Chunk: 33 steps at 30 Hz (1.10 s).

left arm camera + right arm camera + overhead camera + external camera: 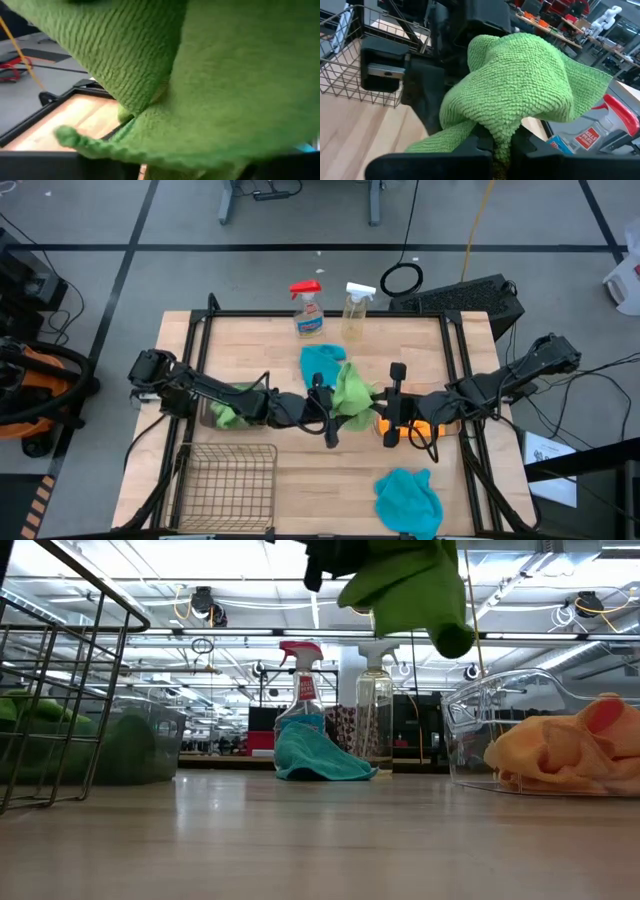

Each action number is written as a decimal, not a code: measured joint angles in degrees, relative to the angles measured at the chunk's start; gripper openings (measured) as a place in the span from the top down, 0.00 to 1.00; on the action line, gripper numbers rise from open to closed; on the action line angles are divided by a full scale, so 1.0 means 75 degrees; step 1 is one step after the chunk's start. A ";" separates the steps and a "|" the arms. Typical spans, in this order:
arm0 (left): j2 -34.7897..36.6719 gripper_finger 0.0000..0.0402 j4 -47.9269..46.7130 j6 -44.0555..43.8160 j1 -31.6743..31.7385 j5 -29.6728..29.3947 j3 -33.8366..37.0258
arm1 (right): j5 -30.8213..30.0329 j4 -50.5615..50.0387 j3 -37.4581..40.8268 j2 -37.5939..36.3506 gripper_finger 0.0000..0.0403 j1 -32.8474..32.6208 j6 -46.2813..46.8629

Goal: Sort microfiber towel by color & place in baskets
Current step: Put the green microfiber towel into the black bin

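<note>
A bright green towel [350, 392] hangs in the air over the table's middle, between my two grippers. My right gripper [501, 150] comes from the right and is shut on it. My left gripper [325, 408] comes from the left and stands right against the towel, which fills the left wrist view [210, 85]. A second green towel [226, 416] lies in the smoky tub [150, 740]. An orange towel [560, 750] lies in the clear tub [480, 710]. One teal towel [322, 363] lies by the bottles, another [408, 498] near the front edge. My right gripper pinches a bunched fold of the green towel [501, 134] between its two fingers. The fingers come nearly level from the table's right. The towel is lifted clear of the table, bulging over the fingers, with a loose end hanging down [445, 625].
A red-capped spray bottle [308, 310] and a clear spray bottle [357, 310] stand at the far edge. The wire-mesh basket [185, 470] sits at the front left. Bare wood lies between it and the front teal towel.
</note>
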<state>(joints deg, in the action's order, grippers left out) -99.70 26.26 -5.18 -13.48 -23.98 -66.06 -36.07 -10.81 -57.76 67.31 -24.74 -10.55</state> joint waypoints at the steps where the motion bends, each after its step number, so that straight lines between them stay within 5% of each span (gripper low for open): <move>1: -0.0001 0.53 -0.0002 0.0001 0.0025 0.0094 0.0000 | 0.0000 0.0014 0.0000 0.0000 0.98 -0.0029 -0.0041; 9: 0.0000 0.96 0.0006 0.0154 0.0224 0.0929 0.0000 | 0.0003 0.0193 0.0000 0.0000 0.97 -0.0112 -0.0139; 18: 0.0640 0.98 -0.0807 0.0606 0.0230 0.0988 0.0006 | -0.0006 -0.0321 0.0000 -0.0003 0.75 -0.0115 0.1006; 26: 0.2321 0.98 -0.3494 0.0591 0.0230 0.0987 0.0003 | -0.0499 -0.1117 0.0000 -0.0003 0.51 -0.0115 0.2024; 33: 0.3568 0.98 -0.5450 0.0385 0.0221 0.0840 0.0006 | -0.0614 -0.1474 0.0000 0.0000 0.42 -0.0115 0.2803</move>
<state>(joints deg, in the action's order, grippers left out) -72.94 -14.61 -2.29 -11.81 -17.68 -66.02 -40.68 -21.87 -57.76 67.31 -25.61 10.47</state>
